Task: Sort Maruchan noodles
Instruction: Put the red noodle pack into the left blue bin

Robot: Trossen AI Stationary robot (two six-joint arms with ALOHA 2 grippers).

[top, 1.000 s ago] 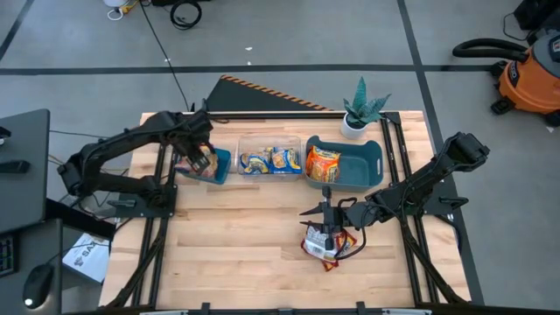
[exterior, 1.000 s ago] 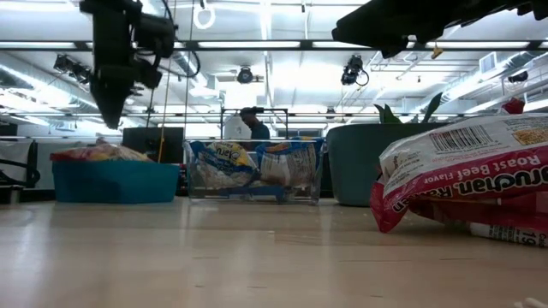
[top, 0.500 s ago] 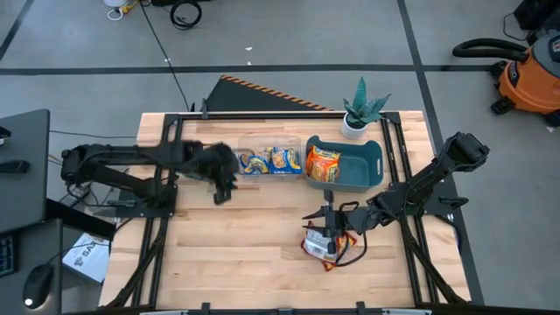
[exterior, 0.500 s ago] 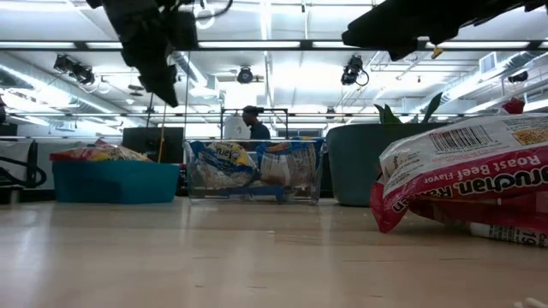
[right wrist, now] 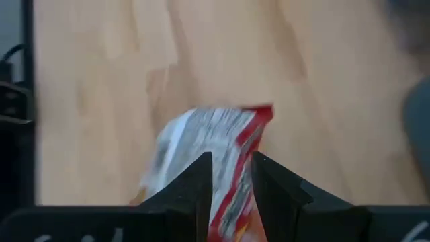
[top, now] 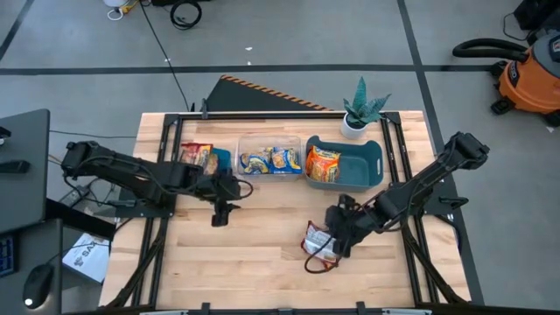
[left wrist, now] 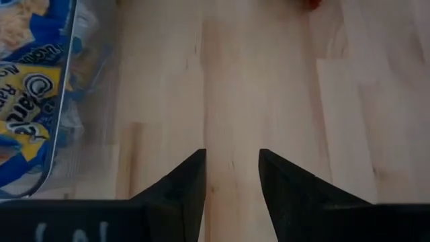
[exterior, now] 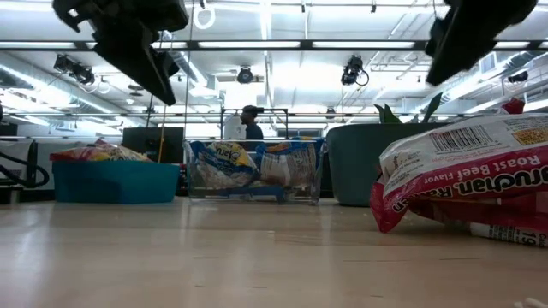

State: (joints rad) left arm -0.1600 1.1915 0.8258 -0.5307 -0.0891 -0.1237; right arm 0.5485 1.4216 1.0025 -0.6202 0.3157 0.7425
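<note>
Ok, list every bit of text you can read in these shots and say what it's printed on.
"Roast Beef Flavor", upside down, on the red and silver packet.
"uchan Ra", cut off and upside down, on the same packet.
Barcode digits on that packet: too small to read.
Blue and yellow packets in the clear bin: lettering only partial, unreadable.
</note>
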